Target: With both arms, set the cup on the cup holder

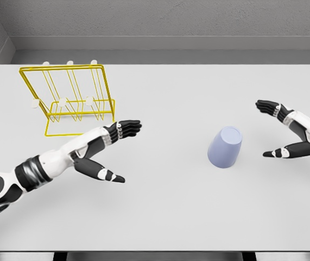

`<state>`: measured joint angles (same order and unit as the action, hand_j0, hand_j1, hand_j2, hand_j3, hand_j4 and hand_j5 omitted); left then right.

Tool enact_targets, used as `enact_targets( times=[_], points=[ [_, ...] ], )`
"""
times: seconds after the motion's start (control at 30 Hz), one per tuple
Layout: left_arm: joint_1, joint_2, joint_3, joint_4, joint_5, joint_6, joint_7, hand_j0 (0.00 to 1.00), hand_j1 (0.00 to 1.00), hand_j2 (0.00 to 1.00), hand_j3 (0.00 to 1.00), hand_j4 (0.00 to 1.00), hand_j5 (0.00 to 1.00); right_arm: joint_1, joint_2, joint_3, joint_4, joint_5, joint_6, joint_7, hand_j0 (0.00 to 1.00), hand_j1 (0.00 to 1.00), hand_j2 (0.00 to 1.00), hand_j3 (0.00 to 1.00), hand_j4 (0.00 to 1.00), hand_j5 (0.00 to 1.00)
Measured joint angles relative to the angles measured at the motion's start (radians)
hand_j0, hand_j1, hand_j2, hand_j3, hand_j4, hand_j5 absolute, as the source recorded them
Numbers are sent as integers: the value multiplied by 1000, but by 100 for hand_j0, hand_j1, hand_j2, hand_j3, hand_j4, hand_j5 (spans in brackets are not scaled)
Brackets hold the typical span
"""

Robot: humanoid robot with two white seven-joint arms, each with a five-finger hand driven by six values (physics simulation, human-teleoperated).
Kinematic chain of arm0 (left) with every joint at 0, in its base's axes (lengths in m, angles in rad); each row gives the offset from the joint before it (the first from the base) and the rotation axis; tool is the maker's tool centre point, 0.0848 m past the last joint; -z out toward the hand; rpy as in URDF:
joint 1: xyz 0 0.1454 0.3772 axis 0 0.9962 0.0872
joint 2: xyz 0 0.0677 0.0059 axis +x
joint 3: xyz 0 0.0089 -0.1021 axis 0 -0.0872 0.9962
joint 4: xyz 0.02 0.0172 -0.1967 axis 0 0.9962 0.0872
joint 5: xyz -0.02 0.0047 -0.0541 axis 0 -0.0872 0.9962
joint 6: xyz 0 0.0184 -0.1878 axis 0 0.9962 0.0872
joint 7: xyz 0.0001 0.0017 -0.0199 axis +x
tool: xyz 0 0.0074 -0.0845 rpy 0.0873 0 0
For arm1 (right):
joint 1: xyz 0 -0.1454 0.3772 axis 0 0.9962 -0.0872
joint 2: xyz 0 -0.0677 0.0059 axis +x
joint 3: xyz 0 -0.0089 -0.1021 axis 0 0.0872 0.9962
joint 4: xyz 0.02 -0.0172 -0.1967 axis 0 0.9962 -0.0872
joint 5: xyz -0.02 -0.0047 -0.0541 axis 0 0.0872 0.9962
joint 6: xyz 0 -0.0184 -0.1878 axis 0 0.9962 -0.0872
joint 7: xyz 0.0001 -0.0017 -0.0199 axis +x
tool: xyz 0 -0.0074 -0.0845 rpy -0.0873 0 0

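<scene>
Evenly bright, diffuse overhead light; faint soft shadows on the table [160, 217]; sharp throughout, free of glare, blur or edge distortion.

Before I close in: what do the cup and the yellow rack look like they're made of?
The cup looks like matte plastic or glazed ceramic: smooth, uniform pale lavender, no glare; a render can't settle it. The rack looks like thin coated metal wire: slender glossy yellow rods with pale peg tips. The left hand and right hand are open, touching neither.
</scene>
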<state>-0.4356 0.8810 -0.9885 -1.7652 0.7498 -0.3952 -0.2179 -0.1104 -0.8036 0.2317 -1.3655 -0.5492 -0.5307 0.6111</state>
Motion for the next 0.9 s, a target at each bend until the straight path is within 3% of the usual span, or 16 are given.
enact_targets(
  times=[0.27,0.5,0.67,0.9],
  points=[
    [8,-5,0,0,20,0,-8,100,100,100,100,100,100,0,34,10,-7,-19,116,0,100,100,100,100,100,100],
    [6,-9,0,0,12,3,-7,100,100,100,100,100,100,0,49,44,-8,-13,127,0,100,100,100,100,100,100],
    [6,-13,0,0,11,7,-5,100,100,100,100,100,100,-8,126,39,-6,33,126,0,100,100,100,100,100,100],
    [2,-14,0,1,9,9,-3,100,100,100,100,100,100,-8,146,41,-1,48,134,0,100,100,100,100,100,100]
  ],
)
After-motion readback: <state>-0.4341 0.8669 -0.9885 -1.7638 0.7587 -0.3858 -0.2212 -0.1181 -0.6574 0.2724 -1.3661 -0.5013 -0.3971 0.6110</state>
